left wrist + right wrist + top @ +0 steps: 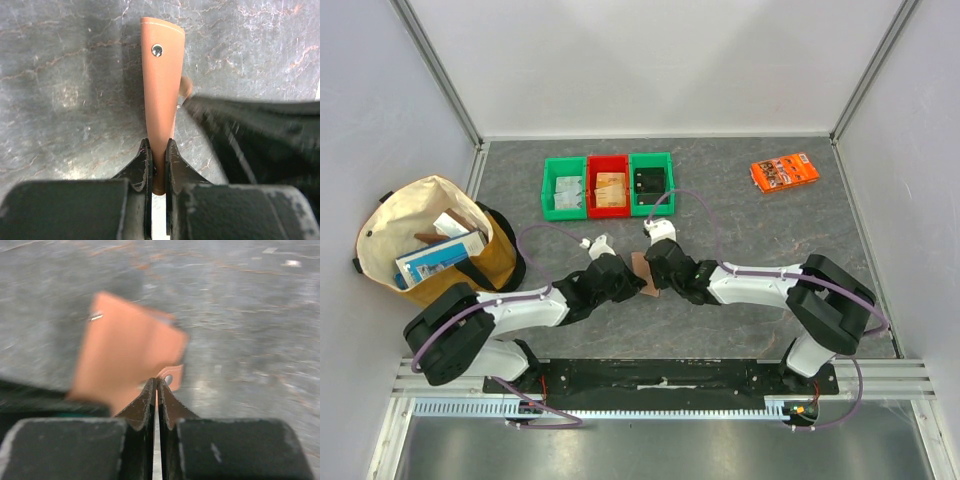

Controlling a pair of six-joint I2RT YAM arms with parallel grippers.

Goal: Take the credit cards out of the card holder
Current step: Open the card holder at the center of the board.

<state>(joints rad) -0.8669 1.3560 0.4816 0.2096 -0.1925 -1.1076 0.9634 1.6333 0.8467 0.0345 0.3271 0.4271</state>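
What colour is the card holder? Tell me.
Reddish-brown; the card holder shows best in the left wrist view.

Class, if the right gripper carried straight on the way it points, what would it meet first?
The card holder: its tab sits right at the tips of the right gripper, seemingly pinched between the fingers.

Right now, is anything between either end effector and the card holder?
Nothing visible. The left end effector is shut on the near edge of the card holder, holding it on edge. The right end effector is closed right at its tab, with nothing in between.
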